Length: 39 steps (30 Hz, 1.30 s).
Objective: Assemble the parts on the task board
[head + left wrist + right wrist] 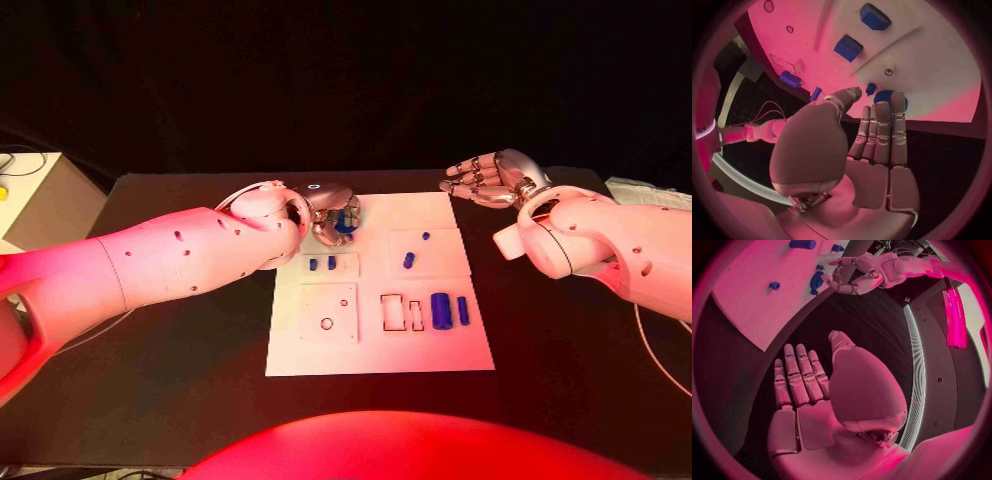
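Reaching over the far left corner of the white rectangular task board [378,345], the left silver many-fingered hand [326,212] is hovering at a dark blue round part [345,226], which is sitting at the board's far edge. In the left wrist view its fingers [881,131] are lying straight and together, their tips at the blue round part [887,97] and the thumb beside it; whether they are gripping it or only touching it I cannot tell. I judge the hand is working to seat or take up this piece.

The right silver many-fingered hand [488,180] is hanging off the board's far right corner, over the black table [173,390], with fingers loosely curled and nothing in them; in its own wrist view the palm [826,405] is lying flat and bare. It is probably waiting clear so as not to crowd the left arm.

Other small blue parts are lying spread over the board: two short pegs [322,263] near the left hand, a slim peg [410,260] toward the middle, and a thick blue cylinder [441,310] with a thinner one [463,310] beside outlined slots [402,313].

The table is sitting in a dark room; a pale cabinet [36,195] is standing at its left.
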Each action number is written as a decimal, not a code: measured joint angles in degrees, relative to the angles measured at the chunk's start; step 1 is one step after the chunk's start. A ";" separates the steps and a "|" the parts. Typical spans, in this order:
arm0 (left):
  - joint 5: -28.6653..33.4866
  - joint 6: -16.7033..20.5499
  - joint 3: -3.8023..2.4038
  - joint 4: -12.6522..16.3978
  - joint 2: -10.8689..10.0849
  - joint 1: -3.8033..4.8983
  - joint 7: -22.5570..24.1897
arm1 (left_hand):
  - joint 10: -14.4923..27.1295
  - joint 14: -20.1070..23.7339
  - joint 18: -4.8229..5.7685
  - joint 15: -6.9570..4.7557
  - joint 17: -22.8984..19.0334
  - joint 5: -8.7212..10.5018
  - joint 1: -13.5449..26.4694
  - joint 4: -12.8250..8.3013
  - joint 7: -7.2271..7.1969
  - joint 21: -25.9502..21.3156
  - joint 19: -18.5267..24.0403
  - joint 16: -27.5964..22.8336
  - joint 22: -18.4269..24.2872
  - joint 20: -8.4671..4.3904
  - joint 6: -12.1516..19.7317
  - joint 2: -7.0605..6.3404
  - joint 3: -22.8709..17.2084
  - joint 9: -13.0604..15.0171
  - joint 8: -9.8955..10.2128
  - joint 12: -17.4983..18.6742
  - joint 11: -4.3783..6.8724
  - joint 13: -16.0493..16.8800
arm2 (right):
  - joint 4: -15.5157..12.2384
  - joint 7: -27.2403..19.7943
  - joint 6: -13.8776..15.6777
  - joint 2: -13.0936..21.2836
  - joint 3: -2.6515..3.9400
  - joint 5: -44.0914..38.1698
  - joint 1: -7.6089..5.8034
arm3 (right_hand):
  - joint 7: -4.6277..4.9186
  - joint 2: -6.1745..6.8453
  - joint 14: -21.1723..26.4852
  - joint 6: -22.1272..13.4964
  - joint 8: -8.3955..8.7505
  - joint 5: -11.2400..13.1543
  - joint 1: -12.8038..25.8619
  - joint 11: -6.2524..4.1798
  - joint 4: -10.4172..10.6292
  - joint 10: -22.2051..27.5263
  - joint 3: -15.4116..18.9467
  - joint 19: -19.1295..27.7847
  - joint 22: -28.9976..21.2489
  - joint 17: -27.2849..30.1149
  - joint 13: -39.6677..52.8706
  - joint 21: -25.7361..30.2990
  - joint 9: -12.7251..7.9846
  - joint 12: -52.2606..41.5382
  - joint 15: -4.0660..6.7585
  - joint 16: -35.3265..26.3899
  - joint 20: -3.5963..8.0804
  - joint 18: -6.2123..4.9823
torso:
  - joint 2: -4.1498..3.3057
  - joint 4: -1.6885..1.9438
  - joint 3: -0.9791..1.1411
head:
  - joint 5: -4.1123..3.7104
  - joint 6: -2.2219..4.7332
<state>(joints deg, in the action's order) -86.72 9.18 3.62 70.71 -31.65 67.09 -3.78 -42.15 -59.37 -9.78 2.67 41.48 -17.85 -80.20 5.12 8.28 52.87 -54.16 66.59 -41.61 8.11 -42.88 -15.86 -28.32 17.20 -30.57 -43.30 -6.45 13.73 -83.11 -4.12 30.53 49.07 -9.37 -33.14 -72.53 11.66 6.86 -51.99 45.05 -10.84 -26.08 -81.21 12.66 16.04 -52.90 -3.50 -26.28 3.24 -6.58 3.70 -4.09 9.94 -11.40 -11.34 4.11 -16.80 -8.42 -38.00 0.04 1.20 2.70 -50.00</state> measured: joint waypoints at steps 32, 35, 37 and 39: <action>-1.07 -4.37 0.55 -0.70 0.61 -0.17 -0.29 | -9.37 -4.78 0.02 -1.41 3.83 0.52 0.44 -2.51 -0.82 4.98 -0.19 9.03 -4.34 -0.85 -8.13 1.24 -4.73 -3.63 5.19 5.08 1.65 -5.97 | -0.18 0.01 -0.06 0.08 0.01 -0.01 -0.02 | 0.00 0.00 0.00 0.00 0.00 0.00 0.00 0.00 0.23 0.00 -0.23 0.00 0.01 0.04 0.00 0.00 -0.05 0.00 0.00 0.00 0.00 0.00 | 0.09 0.05 0.05 | -0.26 0.00; -1.04 -4.39 0.55 -0.66 0.60 -0.18 -0.22 | -9.79 -4.84 0.02 -1.34 3.87 0.52 0.44 -2.51 -0.64 5.01 -0.19 9.03 -4.48 -0.85 -8.35 1.24 -4.73 -3.63 5.42 5.38 1.64 -6.15 | -0.16 0.01 -0.07 0.06 0.01 -0.01 -0.02 | 0.00 0.00 0.00 0.00 0.00 0.00 0.00 0.00 0.23 0.00 -0.23 0.00 0.01 0.04 0.00 0.00 -0.04 0.00 0.00 0.00 0.00 0.00 | 0.08 0.05 0.05 | -0.26 0.00; -1.01 -4.39 0.55 -0.65 0.60 -0.18 -0.19 | -9.79 -4.84 0.03 -1.34 3.84 0.52 0.44 -2.51 -0.82 5.20 -0.19 9.03 -4.55 -0.85 -8.53 1.23 -4.73 -3.63 5.42 5.65 1.64 -6.29 | -0.16 0.01 -0.08 0.04 0.01 -0.01 -0.02 | 0.00 0.00 0.00 0.00 0.00 0.00 0.00 0.00 0.23 0.00 -0.23 0.00 0.01 0.04 0.00 0.00 -0.04 0.00 0.00 0.00 0.00 0.00 | 0.08 0.05 0.05 | -0.25 0.00; -1.00 -4.41 0.55 -0.68 0.65 -0.18 -0.19 | -10.02 -4.84 0.02 -1.34 3.60 0.52 0.48 -2.67 -0.70 5.20 -0.19 9.21 -4.67 -0.85 -8.66 1.28 -4.90 -3.63 5.75 6.14 1.42 -6.53 | -0.15 0.01 -0.09 0.03 0.01 -0.01 -0.02 | 0.00 0.00 0.00 0.00 0.00 0.00 0.00 0.00 0.23 0.00 -0.23 0.00 0.01 0.04 0.00 0.00 -0.04 0.00 0.00 0.00 0.00 0.00 | 0.05 0.05 0.06 | -0.25 0.00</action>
<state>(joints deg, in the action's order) -87.72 4.76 4.18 70.03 -31.01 66.91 -3.97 -52.17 -64.21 -9.76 1.33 45.09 -17.34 -79.71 2.45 7.58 58.07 -54.35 75.79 -46.28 7.26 -51.54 -14.58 -33.22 13.57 -24.82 -37.16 -5.03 7.20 -83.26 -4.11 30.45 49.09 -9.36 -33.14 -72.55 11.66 6.86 -51.99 45.05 -10.84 -26.08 -81.21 12.66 16.28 -52.89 -3.73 -26.28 3.25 -6.54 3.70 -4.09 9.90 -11.40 -11.34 4.11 -16.80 -8.42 -37.95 0.09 1.26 2.45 -50.00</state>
